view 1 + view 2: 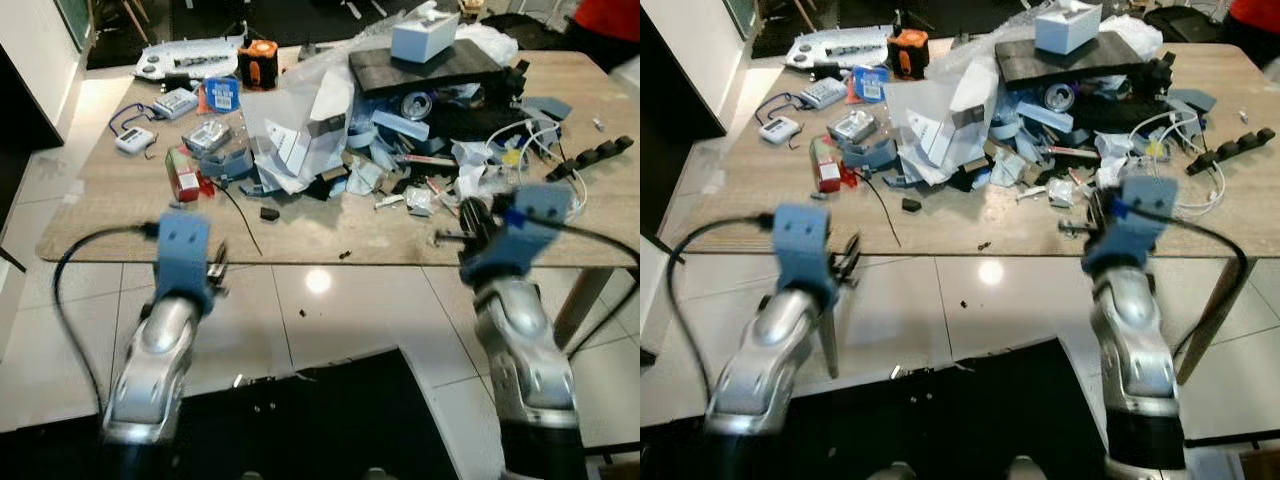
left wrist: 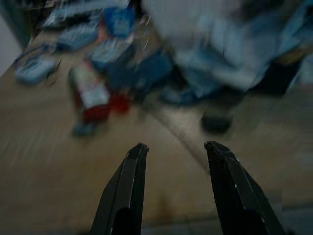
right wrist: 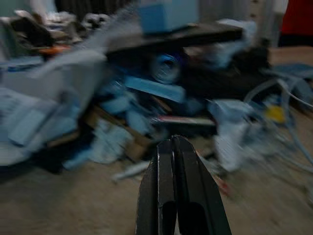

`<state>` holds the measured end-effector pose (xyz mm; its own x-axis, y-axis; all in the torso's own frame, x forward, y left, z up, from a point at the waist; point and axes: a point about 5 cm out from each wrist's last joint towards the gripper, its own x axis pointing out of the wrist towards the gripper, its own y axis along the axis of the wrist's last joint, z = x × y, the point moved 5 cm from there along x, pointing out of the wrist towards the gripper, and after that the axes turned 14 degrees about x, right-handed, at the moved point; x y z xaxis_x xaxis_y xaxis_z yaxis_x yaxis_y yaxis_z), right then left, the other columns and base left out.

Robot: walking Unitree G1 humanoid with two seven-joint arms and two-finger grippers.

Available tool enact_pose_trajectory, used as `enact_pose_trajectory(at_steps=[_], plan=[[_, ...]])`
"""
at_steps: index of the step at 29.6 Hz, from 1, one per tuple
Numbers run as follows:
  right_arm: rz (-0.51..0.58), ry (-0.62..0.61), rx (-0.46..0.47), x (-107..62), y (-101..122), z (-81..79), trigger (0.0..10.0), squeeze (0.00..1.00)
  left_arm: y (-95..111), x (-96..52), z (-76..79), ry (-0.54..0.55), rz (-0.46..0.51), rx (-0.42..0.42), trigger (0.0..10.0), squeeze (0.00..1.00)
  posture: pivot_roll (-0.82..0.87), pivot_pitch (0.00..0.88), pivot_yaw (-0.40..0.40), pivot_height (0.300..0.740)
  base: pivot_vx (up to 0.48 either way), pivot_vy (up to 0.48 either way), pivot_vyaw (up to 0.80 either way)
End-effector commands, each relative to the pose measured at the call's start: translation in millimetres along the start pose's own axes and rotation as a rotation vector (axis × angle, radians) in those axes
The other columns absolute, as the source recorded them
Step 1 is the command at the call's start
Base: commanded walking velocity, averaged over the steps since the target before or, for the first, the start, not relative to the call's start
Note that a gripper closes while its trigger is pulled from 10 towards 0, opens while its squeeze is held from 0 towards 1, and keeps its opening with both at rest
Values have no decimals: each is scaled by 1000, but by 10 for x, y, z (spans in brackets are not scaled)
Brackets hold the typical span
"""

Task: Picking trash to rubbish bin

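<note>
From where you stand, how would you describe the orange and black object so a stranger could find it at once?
Start at the wooden table and look to its far edge, left of the big trash pile. The orange and black object stands there between a flat white device and the crumpled plastic. It is the only bright orange, blocky thing on the table.

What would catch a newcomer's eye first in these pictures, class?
First, the heap of torn blue and white paper and packaging scraps in the middle of the wooden table. A white box sits on a black slab at the back. The left gripper is open, the right gripper shut, both near the table's front edge.
</note>
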<state>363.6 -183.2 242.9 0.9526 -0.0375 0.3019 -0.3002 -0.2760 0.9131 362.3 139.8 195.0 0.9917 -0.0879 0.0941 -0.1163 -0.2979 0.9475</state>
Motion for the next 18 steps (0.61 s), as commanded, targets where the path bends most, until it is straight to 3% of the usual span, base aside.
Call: enact_pose_trajectory(at_steps=[1,6,13,18], plan=[[-66,-23,-7,-30,-158,66,10000,0,-147,-26,41,-7,-59,-29,10000,0,-44,200,46,740,0,0,0],[-108,-5,-19,34,-224,-7,10000,0,-33,43,115,-30,-30,-29,10000,0,-42,203,48,740,206,0,0],[-125,-27,37,98,-275,-30,10000,0,-31,73,125,-45,-40,-31,10000,0,-44,199,54,740,312,0,0],[-146,-9,17,88,-317,-54,10000,0,-49,67,99,-36,-50,-36,10000,0,-46,196,52,740,373,0,0]])
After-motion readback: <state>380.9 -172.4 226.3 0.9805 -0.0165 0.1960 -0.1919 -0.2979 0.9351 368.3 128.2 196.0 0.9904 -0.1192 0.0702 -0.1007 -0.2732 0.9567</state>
